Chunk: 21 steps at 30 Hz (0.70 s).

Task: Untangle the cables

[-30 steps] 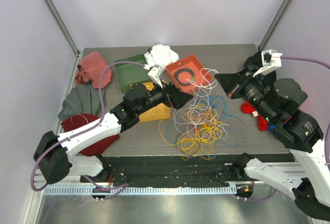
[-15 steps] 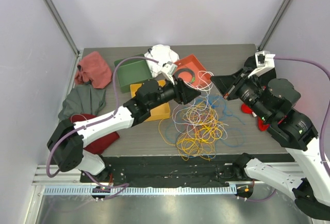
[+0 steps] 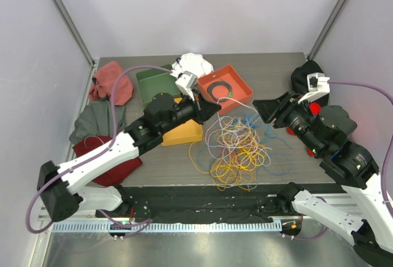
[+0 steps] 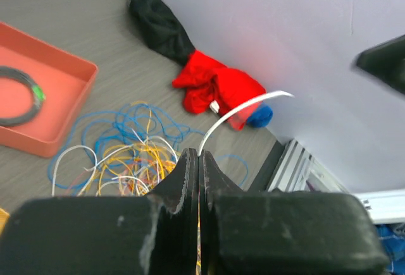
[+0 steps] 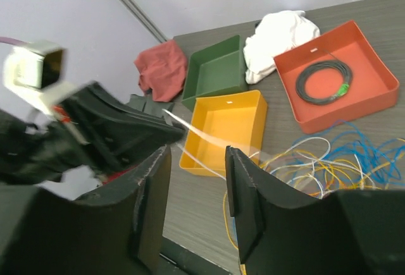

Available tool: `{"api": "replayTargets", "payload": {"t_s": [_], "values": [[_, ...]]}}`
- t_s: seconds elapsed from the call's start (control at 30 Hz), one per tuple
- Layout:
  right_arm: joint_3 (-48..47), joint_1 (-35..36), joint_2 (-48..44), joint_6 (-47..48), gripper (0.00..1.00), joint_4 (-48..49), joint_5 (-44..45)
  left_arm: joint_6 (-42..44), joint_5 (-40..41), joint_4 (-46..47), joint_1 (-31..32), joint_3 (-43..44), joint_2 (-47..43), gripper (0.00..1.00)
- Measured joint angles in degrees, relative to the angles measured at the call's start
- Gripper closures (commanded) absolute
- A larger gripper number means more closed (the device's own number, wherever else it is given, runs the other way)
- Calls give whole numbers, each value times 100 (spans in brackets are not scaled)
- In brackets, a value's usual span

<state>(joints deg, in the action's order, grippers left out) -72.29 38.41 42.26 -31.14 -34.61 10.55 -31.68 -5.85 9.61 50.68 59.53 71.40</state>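
Note:
The cables (image 3: 236,150) lie in a loose tangle of yellow, white, blue and orange loops at the table's middle, also seen in the left wrist view (image 4: 126,155) and the right wrist view (image 5: 335,161). My left gripper (image 3: 216,105) hovers above the tangle's far left side. Its jaws (image 4: 199,155) are shut on a white cable (image 4: 240,107) that curves up out of the tips. My right gripper (image 3: 263,108) stands to the right of the tangle, pointing left. Its jaws (image 5: 197,155) are open, and a blurred white cable (image 5: 209,133) runs across the gap without being pinched.
An orange tray (image 3: 236,80) holding a black coil, a yellow bin (image 3: 184,135) and a green bin (image 3: 153,86) stand behind the tangle. White (image 3: 191,64), pink (image 3: 112,80), grey (image 3: 95,123) and dark red (image 3: 104,159) cloths lie at the back and left. Black cloth (image 3: 305,75) lies at the far right.
The left gripper closed on the white cable and drew back to the left. The right gripper opened, let the cable go, and sank toward the near right.

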Motion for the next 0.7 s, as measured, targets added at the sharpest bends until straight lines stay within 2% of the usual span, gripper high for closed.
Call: {"api": "replayTargets", "payload": {"t_s": [0.23, 0.3, 0.33, 0.5, 0.7], "values": [[599, 0, -319, -28, 46, -74, 199, 332, 369, -1167, 0, 866, -549, 100], [758, 0, -369, -28, 40, -72, 225, 374, 420, -1381, 0, 1064, -555, 100], [841, 0, -389, -26, 37, -70, 227, 391, 437, -1491, 0, 1165, -544, 100], [1290, 0, -496, -52, 35, 37, 157, 516, 481, -1965, 0, 1805, -367, 100], [1740, 0, -660, -74, 35, 208, -4, 782, 621, -2459, 0, 3215, 153, 100]]}}
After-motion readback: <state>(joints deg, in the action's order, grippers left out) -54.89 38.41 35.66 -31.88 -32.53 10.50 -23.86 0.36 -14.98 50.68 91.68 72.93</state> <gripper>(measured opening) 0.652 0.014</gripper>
